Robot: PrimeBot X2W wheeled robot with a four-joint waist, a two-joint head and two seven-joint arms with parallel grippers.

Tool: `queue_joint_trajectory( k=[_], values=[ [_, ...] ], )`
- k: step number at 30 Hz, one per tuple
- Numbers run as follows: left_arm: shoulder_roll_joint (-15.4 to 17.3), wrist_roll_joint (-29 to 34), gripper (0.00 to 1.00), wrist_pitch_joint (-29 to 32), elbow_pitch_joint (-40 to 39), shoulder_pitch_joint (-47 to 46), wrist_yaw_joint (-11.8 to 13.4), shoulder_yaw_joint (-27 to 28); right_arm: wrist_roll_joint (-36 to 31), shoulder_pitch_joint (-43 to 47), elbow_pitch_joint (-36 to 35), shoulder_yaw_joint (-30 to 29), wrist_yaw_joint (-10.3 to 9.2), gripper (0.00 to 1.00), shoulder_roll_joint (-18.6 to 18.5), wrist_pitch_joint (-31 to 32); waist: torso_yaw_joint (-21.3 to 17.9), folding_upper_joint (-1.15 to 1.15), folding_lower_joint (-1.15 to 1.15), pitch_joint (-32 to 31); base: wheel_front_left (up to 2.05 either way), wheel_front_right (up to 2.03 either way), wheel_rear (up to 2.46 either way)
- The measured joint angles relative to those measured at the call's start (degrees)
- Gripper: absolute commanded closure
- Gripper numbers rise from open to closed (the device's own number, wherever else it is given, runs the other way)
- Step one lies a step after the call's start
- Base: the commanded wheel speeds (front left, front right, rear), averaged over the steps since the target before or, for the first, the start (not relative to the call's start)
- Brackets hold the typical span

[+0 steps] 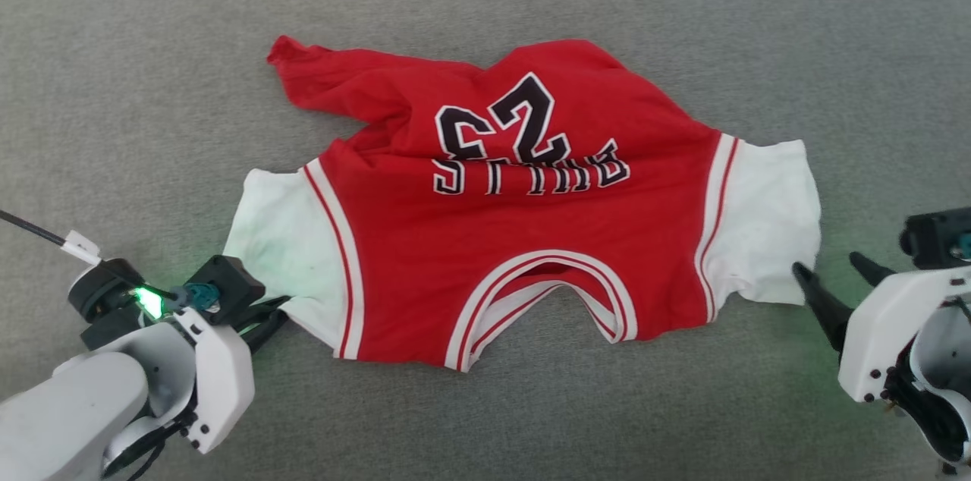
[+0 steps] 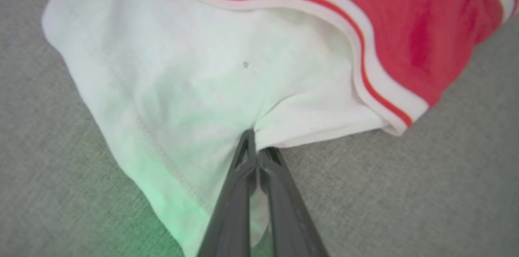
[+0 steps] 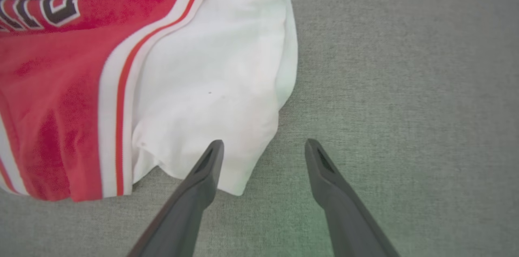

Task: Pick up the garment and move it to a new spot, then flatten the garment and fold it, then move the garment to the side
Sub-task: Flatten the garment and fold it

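The garment (image 1: 523,238) lies spread on the grey surface (image 1: 121,124). Our left gripper (image 2: 256,145) pinches its sleeve hem; our right gripper (image 3: 263,147) stands spread at the other sleeve. We judge it light and limp: take hems.

Red garment (image 1: 523,238), white sleeves (image 1: 766,223), grey surface (image 1: 152,86)

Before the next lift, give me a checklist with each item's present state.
1. Left gripper shut on a white sleeve: ok, fabric pinched at the tips.
2. Right gripper gripping the other white sleeve: not ok, jaws open, one finger over the sleeve edge, the other over the grey surface.
3. Jersey flat: not ok, far end bunched, a fold crosses the lettering.
4. Both sleeve layers in the left pinch: cannot tell.
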Motion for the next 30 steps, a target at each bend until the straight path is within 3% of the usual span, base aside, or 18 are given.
queue_joint_trajectory(
  k=[8, 13, 14, 15, 16, 24, 30],
  values=[
    [-2.24, 0.80, 1.00, -0.45, -0.19, -0.52, 0.29, 0.09, 0.44, -2.40, 2.09, 3.11, 0.00, 0.00, -1.32, 11.51, 2.28, 0.00, 0.00, 0.46, 0.00, 0.00, 0.00],
    [-3.90, 0.83, 1.00, -1.74, 0.57, -0.74, 0.35, -0.04, -1.18, -3.04, 4.92, 2.59, 0.02, 0.00, -1.29, 13.79, 4.03, 0.00, 0.00, 0.48, 0.00, 0.00, 0.00],
    [-4.31, 0.81, 1.00, -2.04, 0.74, -0.68, 0.35, -0.11, -1.56, -3.02, 5.20, 2.63, 0.02, 0.44, -1.31, 13.90, 4.37, 0.00, 0.00, 0.42, 0.00, 0.00, 0.00],
    [-4.56, 0.78, 1.00, -2.29, 0.88, -0.61, 0.35, -0.14, -1.59, -2.98, 5.41, 2.41, 0.02, 0.66, -1.18, 13.73, 4.71, 0.00, 0.00, 0.35, 0.00, 0.00, 0.00],
    [-4.68, 0.77, 1.00, -2.54, 1.05, -0.53, 0.35, -0.15, -1.58, -2.94, 5.57, 2.24, 0.02, 1.00, -0.92, 13.15, 4.96, 0.00, 0.00, 0.27, 0.00, 0.00, 0.00],
    [-6.61, -1.76, 1.00, -8.09, 4.31, 0.36, 0.16, -0.70, -0.30, -2.50, 4.75, -0.53, 0.01, 1.00, 0.64, 7.69, 5.53, 0.00, 0.00, -1.32, 0.00, 0.00, 0.00],
    [-6.88, -8.00, 1.00, -15.22, 6.10, 1.46, -0.04, -0.35, 4.92, -0.92, 0.49, -4.24, 0.00, 1.00, 3.18, 4.19, 5.45, 0.00, 0.00, -3.33, 0.00, 0.00, 0.00]
  ],
)
